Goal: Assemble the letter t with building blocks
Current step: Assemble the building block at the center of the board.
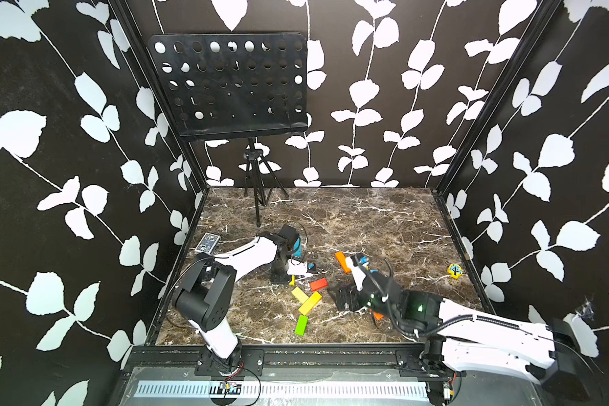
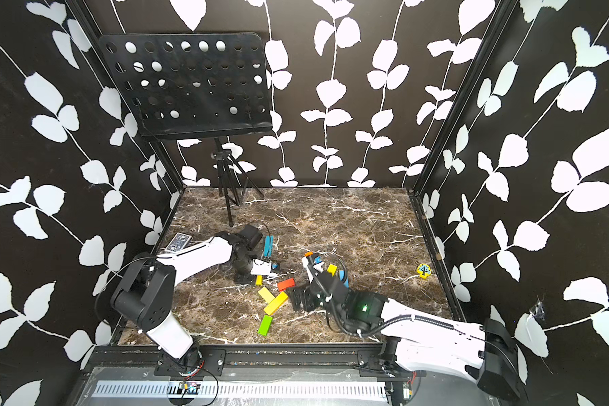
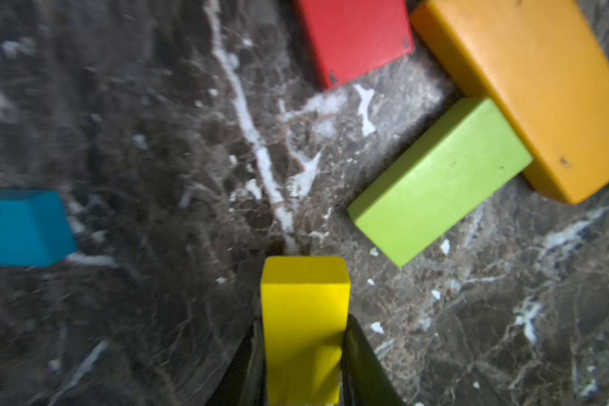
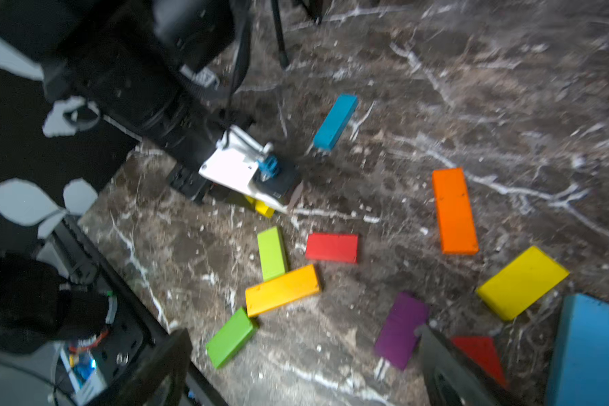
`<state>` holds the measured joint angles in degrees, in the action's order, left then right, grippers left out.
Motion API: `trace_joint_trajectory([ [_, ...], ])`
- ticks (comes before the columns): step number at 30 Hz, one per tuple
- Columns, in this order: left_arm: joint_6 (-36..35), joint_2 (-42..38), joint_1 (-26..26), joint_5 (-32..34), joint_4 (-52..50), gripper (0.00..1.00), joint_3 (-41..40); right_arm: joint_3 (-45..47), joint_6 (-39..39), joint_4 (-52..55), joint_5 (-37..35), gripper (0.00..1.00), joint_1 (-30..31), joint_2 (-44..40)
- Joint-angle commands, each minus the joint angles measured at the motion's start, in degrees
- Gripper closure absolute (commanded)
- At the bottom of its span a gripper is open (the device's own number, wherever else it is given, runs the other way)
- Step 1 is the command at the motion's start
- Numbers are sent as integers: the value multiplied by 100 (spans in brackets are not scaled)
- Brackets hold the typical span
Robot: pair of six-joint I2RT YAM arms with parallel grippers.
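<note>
The marbled worktop carries loose bars spread between the two arms, and no finished letter shows on it. The right end effector hangs well above the worktop with its jaws spread wide and nothing between them. A purple bar lies just beside one of its fingers and an orange bar lies farther out ahead of it. The left end effector has its fingers closed against both long sides of a yellow bar, held flat close over the worktop. I cannot tell whether the bar touches the surface. Between the two end effectors, an amber bar lies flat with a pale green bar butting square against its long side. A bright green bar sits at the corner of the amber bar's end, and a red bar lies near but apart. A cyan bar lies beyond the left end effector, well clear. The amber and pale green pair may be the start of a crossbar and stem. I judge the task to be at an early stage: the held yellow bar is not yet placed and the pieces need squaring up.
</note>
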<state>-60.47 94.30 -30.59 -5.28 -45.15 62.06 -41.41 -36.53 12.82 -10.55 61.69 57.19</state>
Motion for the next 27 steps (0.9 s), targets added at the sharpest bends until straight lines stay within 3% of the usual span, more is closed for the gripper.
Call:
trace_joint_trajectory([
  [1,-190,-461,99,42,-412,71,263,-589,515,398,482,1,-496,21],
  [6,-517,-390,298,237,-492,70,626,-1448,947,560,1221,1,-1222,607],
  [11,-739,114,496,250,-557,70,1164,-2062,1197,454,1656,1,-1583,1565],
  [18,-1094,900,683,345,-561,70,1884,-2152,1131,-221,2050,1,-1960,2296],
  [27,-1457,1813,912,325,-633,70,2786,-2042,1225,-629,2198,1,-2297,2482],
])
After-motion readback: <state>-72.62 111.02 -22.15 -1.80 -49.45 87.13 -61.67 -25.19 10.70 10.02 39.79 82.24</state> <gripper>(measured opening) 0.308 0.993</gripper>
